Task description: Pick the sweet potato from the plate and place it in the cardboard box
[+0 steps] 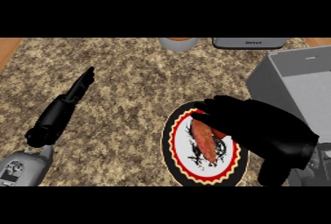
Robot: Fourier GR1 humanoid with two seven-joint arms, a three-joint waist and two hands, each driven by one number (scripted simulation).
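Observation:
An orange-red sweet potato [205, 140] lies lengthwise on a round plate [184, 168] with a black rim, a red scalloped ring and a white middle, low and right of centre. My right hand [258, 127] is over the plate's right side, its fingers held out over the upper part of the sweet potato. The grey cardboard box [284, 74] stands open at the right edge, just beyond that hand. My left hand [81, 87] is at the left, fingers straight and pointing up the counter, holding nothing.
A speckled stone counter [129, 65] fills the view, with wooden strips at the far corners. At the back edge stand a grey cup [177, 43] and a dark grey appliance [249, 42].

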